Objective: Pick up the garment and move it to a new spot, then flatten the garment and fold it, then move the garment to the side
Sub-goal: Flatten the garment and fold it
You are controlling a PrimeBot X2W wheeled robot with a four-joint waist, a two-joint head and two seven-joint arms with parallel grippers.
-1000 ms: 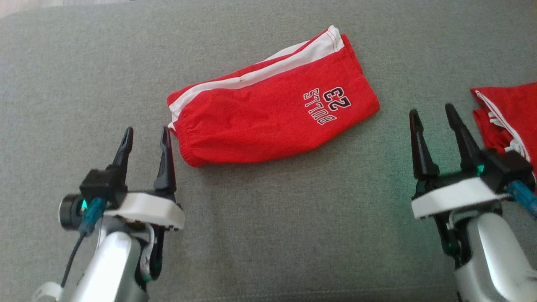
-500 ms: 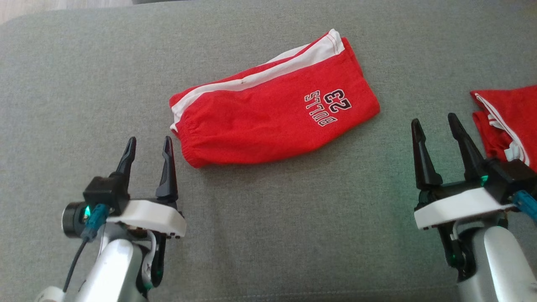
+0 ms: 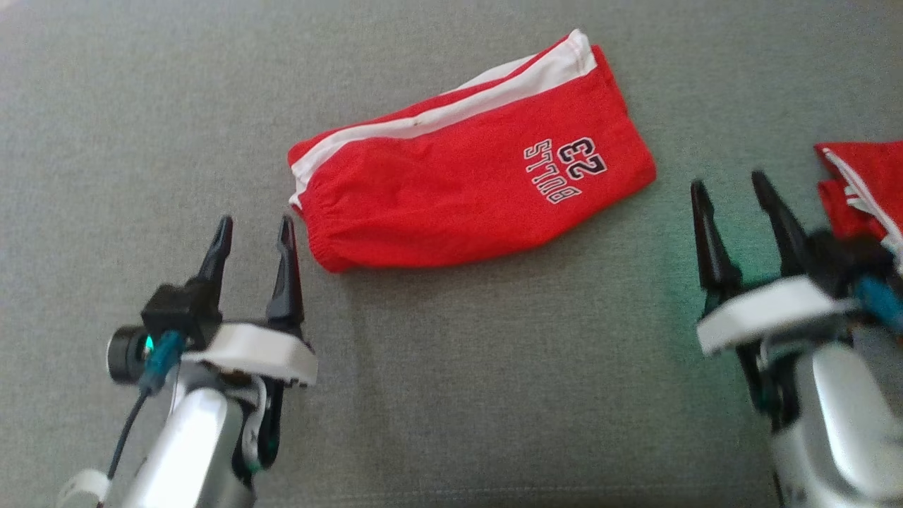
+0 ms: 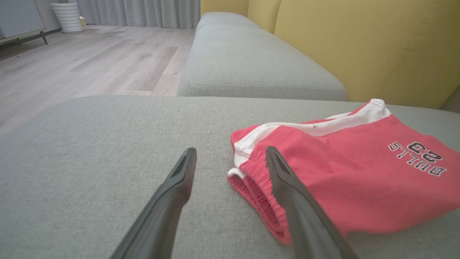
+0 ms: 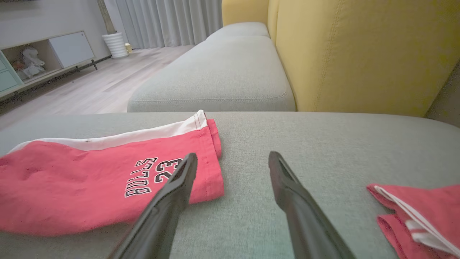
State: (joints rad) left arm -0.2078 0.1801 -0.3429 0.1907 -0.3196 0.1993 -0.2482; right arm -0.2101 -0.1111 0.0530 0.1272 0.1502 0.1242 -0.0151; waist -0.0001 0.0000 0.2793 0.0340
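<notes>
Shorts, red with a white stripe, lie folded flat on the grey sofa cushion, the left gripper just beside their waistband end and the right gripper near their hem end, both with fingers spread apart, grasping nothing.

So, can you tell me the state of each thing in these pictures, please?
Shorts: folded, lying flat on the cushion, not held.
Second red garment: partly in view at the right, not held.
Left gripper: open, empty, beside the waistband.
Right gripper: open, empty, between the two garments.
</notes>
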